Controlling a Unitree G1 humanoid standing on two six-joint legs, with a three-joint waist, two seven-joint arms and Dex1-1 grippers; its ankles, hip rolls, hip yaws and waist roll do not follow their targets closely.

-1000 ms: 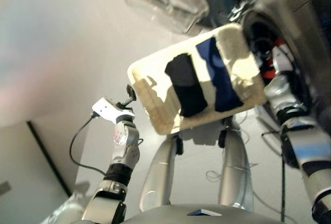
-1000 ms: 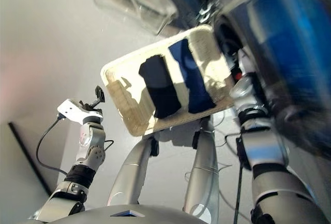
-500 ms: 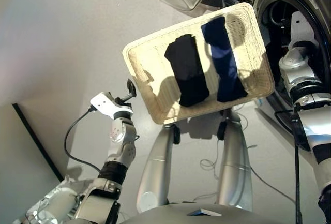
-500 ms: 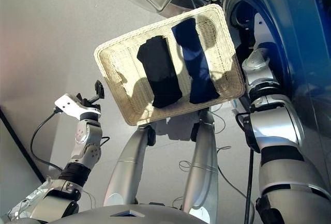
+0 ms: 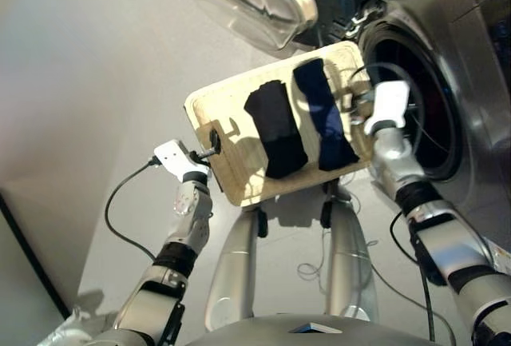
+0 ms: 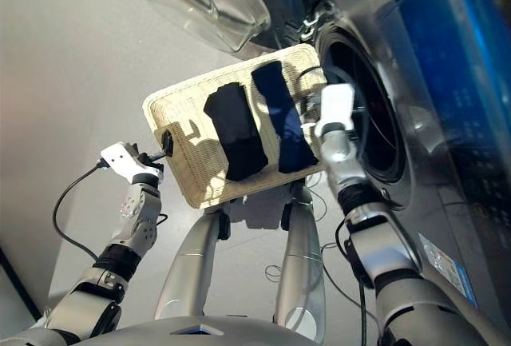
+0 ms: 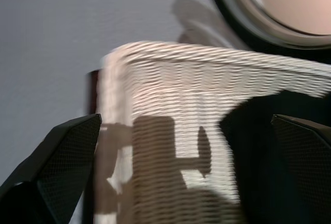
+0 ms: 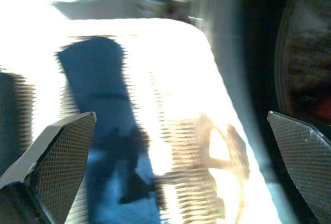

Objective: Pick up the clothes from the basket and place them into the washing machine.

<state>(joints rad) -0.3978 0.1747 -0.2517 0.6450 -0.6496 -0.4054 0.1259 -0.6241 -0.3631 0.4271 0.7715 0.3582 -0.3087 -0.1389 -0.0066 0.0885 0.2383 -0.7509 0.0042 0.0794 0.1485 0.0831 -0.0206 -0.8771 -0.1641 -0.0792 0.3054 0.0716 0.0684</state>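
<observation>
Two soft garments left in the basket, both hands spread and empty

Head views: the black garment (image 5: 275, 129) and navy garment (image 5: 323, 116) lie side by side mid-basket (image 5: 231, 182), judged light, limp, best pinched at a strip's middle; the washing machine (image 5: 423, 106) stands open. Wrist views: the left hand (image 7: 189, 131) and right hand (image 8: 181, 131) are seen spread over the weave.

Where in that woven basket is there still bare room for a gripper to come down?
Bare wicker lies in the basket between its left rim and the black garment, and again between the navy garment and the right rim. The middle is crowded: the two garments lie close together.
</observation>
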